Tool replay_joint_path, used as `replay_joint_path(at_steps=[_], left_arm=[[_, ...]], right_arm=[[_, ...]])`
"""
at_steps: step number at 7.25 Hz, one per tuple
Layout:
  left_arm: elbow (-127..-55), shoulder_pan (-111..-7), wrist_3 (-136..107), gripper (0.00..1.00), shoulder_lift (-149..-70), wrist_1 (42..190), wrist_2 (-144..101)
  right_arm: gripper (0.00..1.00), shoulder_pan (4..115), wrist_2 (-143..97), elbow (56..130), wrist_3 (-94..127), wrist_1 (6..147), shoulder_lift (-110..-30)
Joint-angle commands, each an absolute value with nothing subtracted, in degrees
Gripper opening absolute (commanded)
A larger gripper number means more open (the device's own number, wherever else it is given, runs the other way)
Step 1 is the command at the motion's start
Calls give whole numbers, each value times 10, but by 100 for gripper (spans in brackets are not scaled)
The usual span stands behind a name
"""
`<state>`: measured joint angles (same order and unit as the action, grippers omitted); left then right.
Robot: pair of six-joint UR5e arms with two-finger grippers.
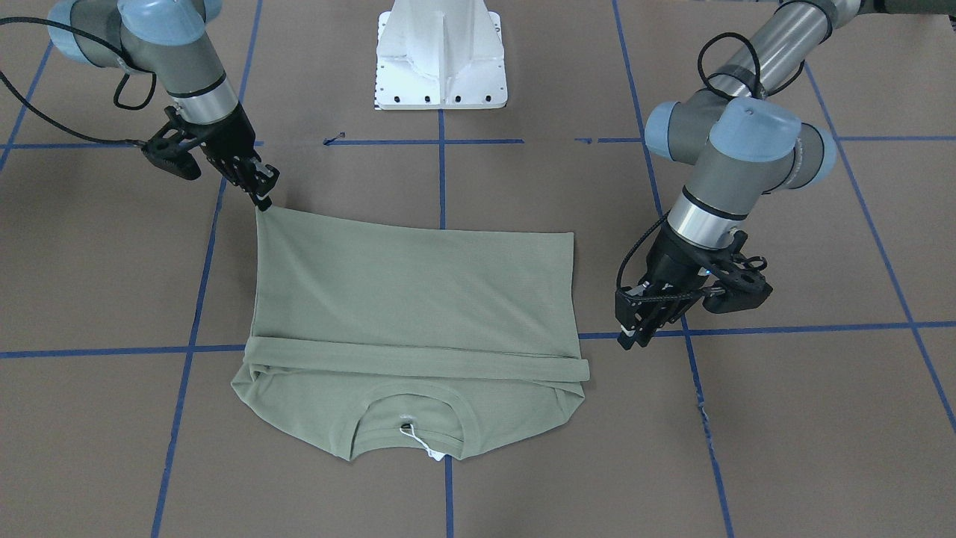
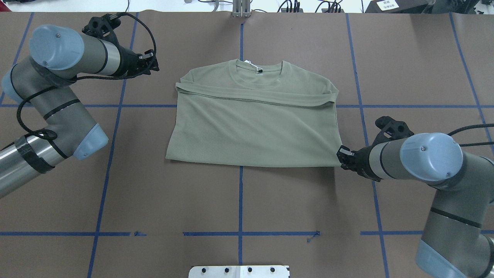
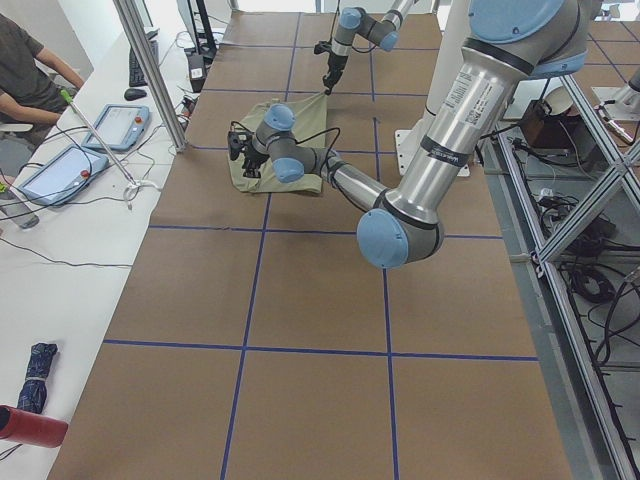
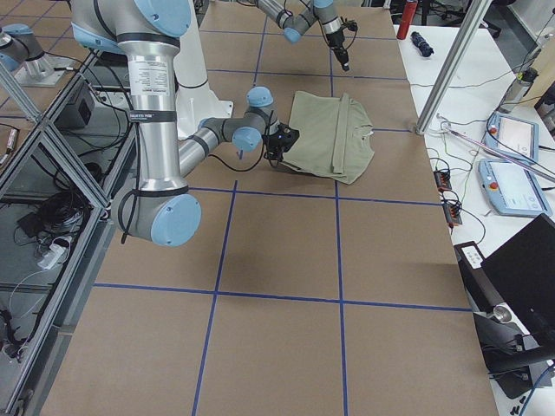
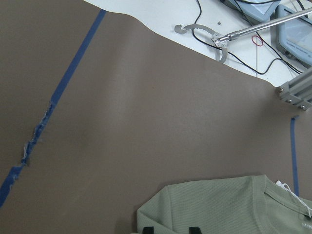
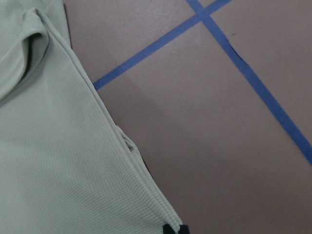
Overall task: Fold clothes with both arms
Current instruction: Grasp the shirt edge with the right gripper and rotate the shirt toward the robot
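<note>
You have the brown table covering [image 2: 154,193] filling the overhead view, crossed by a grid of blue tape lines [image 2: 240,200]. The white pedestal base [image 1: 441,67] stands at the top centre of the front-facing view. Down the left edge of the exterior left view runs a white desk [image 3: 90,270] with two pendant screens [image 3: 118,125] and loose cables on it. A person [image 3: 25,60] sits at its upper left corner.

Your green shirt [image 2: 254,127] lies just above the centre of the overhead view, on the covering, with its crew neck toward the top of the frame and a white tag [image 2: 250,63] at the collar. A folded band crosses it from side to side just below the neck. Below that the body is a plain rectangle.

The right gripper [image 2: 342,156] sits at the shirt's lower right corner in the overhead view and is clamped on that corner. The cloth is drawn to a point at the gripper, with the body lying smooth behind it. In the right wrist view you see two black fingertips [image 6: 173,228] at the bottom edge, right where the hem ends.

The left gripper [image 2: 153,65] is in the upper left of the overhead view, near the shirt's shoulder but apart from it, and it holds nothing. In the left wrist view its two fingertips [image 5: 148,230] show at the bottom edge with a clear gap between them, and the shoulder cloth lies beyond.
</note>
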<state>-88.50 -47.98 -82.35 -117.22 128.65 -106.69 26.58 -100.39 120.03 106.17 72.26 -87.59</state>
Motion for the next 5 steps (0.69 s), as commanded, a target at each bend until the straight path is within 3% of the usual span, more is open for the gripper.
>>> replay_joint_path(at_steps=[1,5], left_arm=[[-921,-475,-844,44,-1150,1287,-1090],[-978,-433,-911,51,-1120,1286,-1139]], right_arm=[[0,173,-1032,1267,1149,774,-903],[0,21,-1089,1307,1172,804,-910]])
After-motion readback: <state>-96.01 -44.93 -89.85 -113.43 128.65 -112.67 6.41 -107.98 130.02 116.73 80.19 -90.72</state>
